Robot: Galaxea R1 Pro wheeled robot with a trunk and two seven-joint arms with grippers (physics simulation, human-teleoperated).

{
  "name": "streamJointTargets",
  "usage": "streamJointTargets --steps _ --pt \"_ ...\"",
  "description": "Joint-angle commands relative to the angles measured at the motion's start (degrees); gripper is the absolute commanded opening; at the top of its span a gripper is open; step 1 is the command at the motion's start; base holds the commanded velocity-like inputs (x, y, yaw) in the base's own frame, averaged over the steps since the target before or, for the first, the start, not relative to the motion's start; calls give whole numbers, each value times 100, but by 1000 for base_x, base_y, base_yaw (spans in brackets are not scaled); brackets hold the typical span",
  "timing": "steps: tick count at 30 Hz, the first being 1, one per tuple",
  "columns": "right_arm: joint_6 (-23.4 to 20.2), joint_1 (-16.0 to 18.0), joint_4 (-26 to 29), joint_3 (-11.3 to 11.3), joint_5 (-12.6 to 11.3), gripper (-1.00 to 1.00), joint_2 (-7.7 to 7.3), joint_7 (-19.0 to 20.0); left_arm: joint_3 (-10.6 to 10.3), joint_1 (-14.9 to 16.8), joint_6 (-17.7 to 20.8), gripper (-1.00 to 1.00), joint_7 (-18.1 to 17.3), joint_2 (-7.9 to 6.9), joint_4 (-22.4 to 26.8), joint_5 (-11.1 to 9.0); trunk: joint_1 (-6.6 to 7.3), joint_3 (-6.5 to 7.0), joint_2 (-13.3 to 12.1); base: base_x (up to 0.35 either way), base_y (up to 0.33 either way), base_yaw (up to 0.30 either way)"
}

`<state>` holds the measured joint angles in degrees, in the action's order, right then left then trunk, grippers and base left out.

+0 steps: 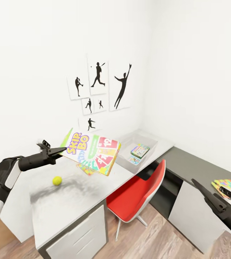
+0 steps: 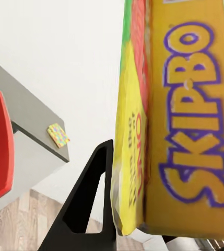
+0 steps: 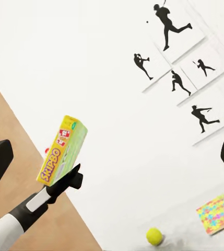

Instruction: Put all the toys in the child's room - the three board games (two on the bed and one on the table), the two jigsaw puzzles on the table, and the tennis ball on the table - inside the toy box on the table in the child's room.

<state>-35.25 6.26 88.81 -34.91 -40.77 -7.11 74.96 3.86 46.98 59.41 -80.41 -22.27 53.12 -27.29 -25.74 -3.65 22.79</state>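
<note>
Your left gripper is clamped on the yellow end of the Skip-Bo box, holding it in the air above the table, tilted with its printed face up and its far end pointing toward the toy box. In the left wrist view the fingers grip the box's edge, with the lettering running along the face.

Below the held box, a jigsaw puzzle lies flat on the tabletop, partly hidden by the box. The tennis ball rests on the table nearer to you, just beside the left arm's line. The toy box sits in the corner of the desk and already holds a small green game box plus another flat item you cannot make out.

Your right gripper is held up in the air short of the desk's right wing, empty with its fingers spread apart in the right wrist view. The second jigsaw puzzle lies on that wing just beyond it. The red chair stands tucked into the corner between the two wings
</note>
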Motion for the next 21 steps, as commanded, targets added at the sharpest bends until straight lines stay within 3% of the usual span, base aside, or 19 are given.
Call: streamJointTargets --steps 1,6,21 --pt "-52 7 -4 0 -19 100 -1 10 1 4 48 -100 1 1 5 -13 -5 -13 13 120 -312 -260" --pt "-46 7 -7 -4 -18 100 4 10 1 4 45 -100 74 24 5 -12 -5 -13 13 136 -311 -145" --pt "-53 7 -4 -39 -12 100 -7 -1 9 4 44 -100 254 186 5 -6 -5 -13 13 224 -270 -7"
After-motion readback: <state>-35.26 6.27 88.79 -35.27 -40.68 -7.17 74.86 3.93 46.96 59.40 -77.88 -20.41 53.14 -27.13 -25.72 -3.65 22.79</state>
